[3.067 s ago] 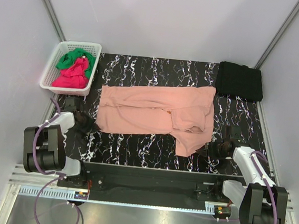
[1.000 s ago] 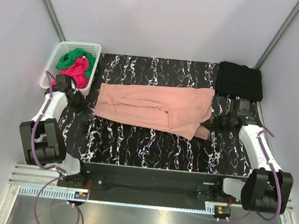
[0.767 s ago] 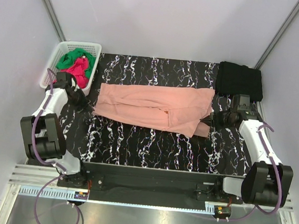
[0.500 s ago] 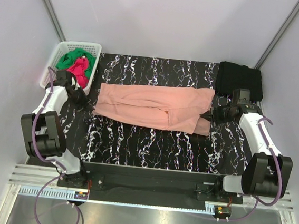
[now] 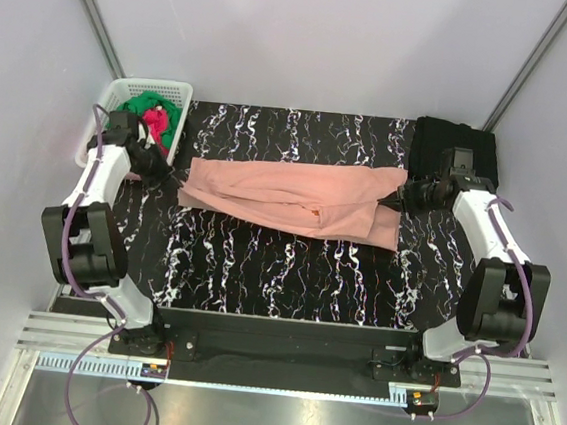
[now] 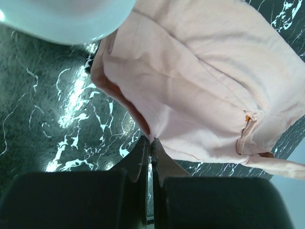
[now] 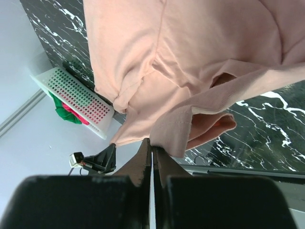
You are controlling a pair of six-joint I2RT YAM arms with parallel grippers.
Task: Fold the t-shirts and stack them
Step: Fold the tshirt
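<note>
Salmon-pink t-shirt [image 5: 295, 199] being held as long band on table [image 5: 278, 272], long axis running left–right. Left end being pinched by clenched left end effector [image 6: 150, 143], right end by clenched right end effector [image 7: 151, 143]. Each arm nearest own end. Both ends apparently being lifted slightly. Black t-shirt [image 5: 455, 149] lying just beyond right end.

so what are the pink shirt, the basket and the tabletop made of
Pink shirt: soft matte knit cloth, probably cotton; it creases and drapes.
Basket: white plastic, judging by its moulded grid of holes.
Tabletop: glossy black marble look, white veins, perhaps laminate; it reflects light.
</note>
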